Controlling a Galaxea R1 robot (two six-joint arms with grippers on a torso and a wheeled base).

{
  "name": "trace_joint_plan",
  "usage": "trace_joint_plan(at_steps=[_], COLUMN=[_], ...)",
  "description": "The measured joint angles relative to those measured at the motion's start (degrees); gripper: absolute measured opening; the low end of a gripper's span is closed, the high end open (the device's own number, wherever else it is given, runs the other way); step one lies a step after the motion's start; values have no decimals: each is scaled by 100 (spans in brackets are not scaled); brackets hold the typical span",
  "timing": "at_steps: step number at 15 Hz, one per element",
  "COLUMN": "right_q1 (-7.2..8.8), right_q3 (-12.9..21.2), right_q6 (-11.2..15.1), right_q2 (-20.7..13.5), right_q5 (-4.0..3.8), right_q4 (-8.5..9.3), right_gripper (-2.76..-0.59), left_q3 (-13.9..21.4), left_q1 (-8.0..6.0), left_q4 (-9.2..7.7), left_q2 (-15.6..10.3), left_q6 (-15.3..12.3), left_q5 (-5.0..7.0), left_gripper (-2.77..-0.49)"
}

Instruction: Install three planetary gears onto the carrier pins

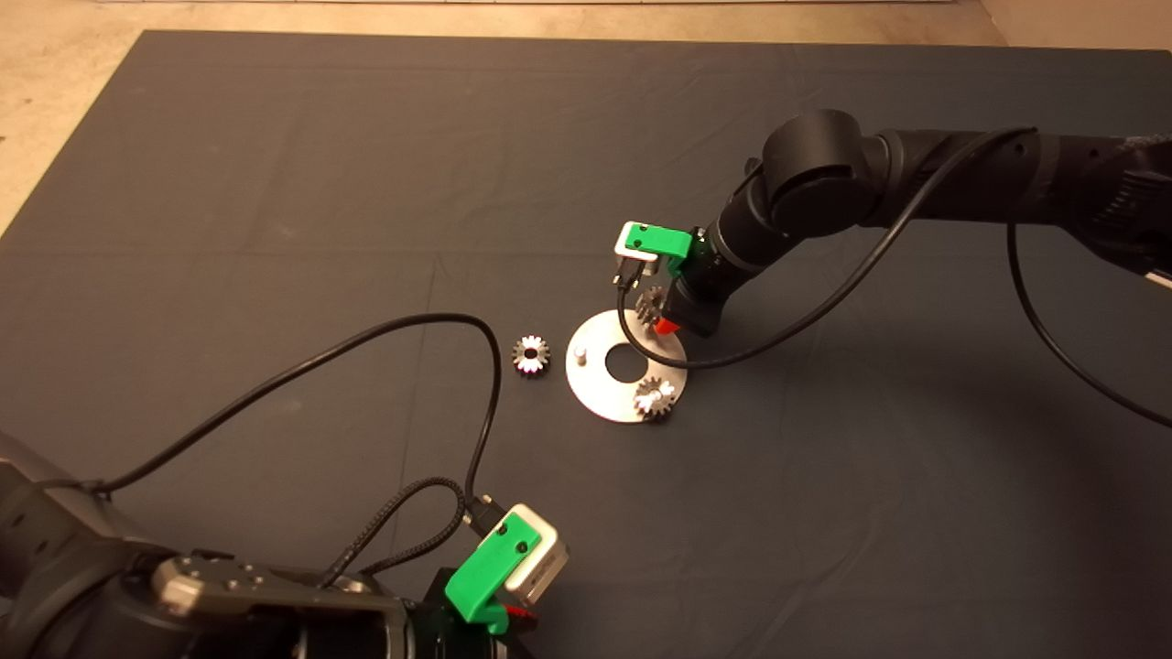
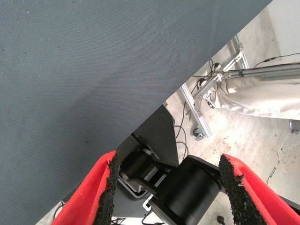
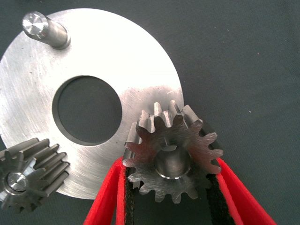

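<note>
A round silver disc (image 1: pixel 604 389) (image 3: pixel 42 79) lies mid-mat and carries the carrier pins. One planetary gear (image 1: pixel 656 396) (image 3: pixel 28 173) sits on the pin at the disc's near edge. Another pin (image 1: pixel 580 351) (image 3: pixel 44 29) stands bare on the left side. My right gripper (image 1: pixel 661 317) (image 3: pixel 169 161) is shut on a second gear (image 1: pixel 651 306) (image 3: pixel 171 157) at the disc's far right edge, and no pin end shows inside its bore. A third gear (image 1: pixel 531 354) lies loose on the mat left of the disc. My left gripper (image 1: pixel 513 622) (image 2: pixel 172 187) is parked open at the lower left.
Black cables (image 1: pixel 385 329) loop over the mat from both wrists, one passing close to the loose gear. In the left wrist view the mat's edge (image 2: pixel 154 105), the floor and a metal frame (image 2: pixel 197 112) show beyond the fingers.
</note>
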Motion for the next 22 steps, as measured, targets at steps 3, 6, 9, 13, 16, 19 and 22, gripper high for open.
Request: trace_joint_plan(at_steps=[3, 6, 9, 13, 16, 19, 22], right_q1=[-2, 0, -2, -18, -20, -20, -22], right_q3=[-11, -11, -16, -21, -21, -21, -21], right_q6=[0, -5, -7, -10, -9, -7, -7], right_q2=[-2, -2, 0, -3, -2, 0, -1], right_q5=[-30, -57, -211, -285, -284, -284, -284], right_q4=[0, 0, 44, 50, 50, 50, 55], right_gripper=[-250, -250, -251, -252, -252, -252, -252], left_q3=[0, 0, -2, -2, -2, -2, -2], left_q1=[0, 0, 0, 0, 0, 0, 0], left_q4=[2, 2, 2, 2, 2, 2, 2], left_q2=[1, 0, 0, 0, 0, -2, -2], left_q6=[0, 0, 0, 0, 0, 0, 0], left_q5=[-1, 0, -2, 0, -2, -2, -2], left_gripper=[-180, -180, -180, -180, -180, -180, -180])
